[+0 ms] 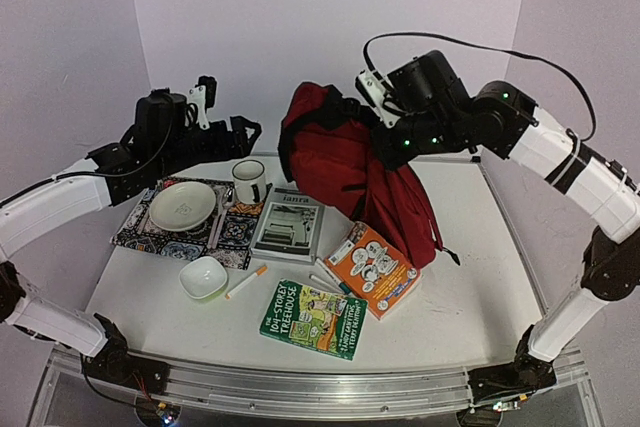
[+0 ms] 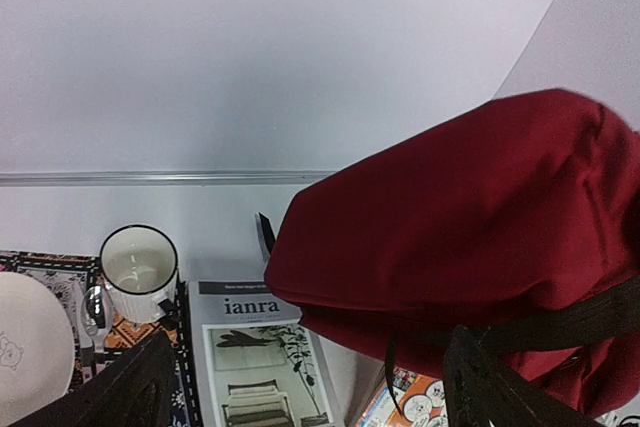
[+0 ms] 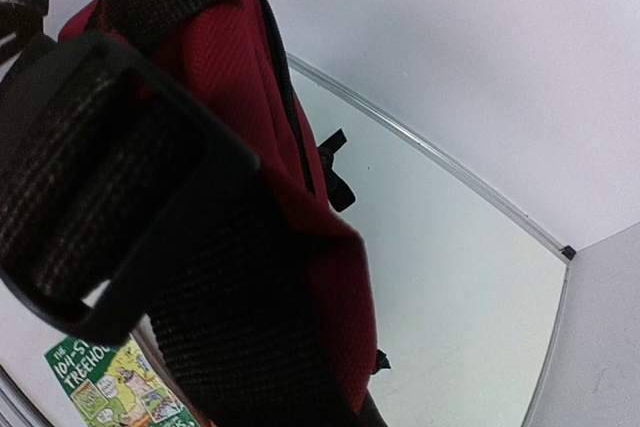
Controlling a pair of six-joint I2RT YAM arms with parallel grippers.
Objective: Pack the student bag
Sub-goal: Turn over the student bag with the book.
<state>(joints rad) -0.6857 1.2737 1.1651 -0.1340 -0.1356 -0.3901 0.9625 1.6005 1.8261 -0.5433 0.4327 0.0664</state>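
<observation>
Top external view: the student bag (image 1: 345,172) is held tilted just right of centre over the table (image 1: 460,277). Its top is hoisted by the right pincer (image 1: 362,102), which is clenched on a black strap (image 3: 150,197). In the upper left of the frame the left pincer (image 2: 310,347) hangs released, its fingers (image 2: 130,387) spread wide with nothing between them. In its wrist view the mug (image 2: 138,272) sits lower left and the magazine (image 2: 255,367) bottom centre. An orange book (image 1: 372,267) lies just beside the bag's lower edge, and a green book (image 1: 313,319) lies nearer the bottom.

One student bag (image 1: 335,162), three books (image 1: 288,224), one mug (image 1: 248,182), plate (image 1: 182,205), bowl (image 1: 203,277)
</observation>
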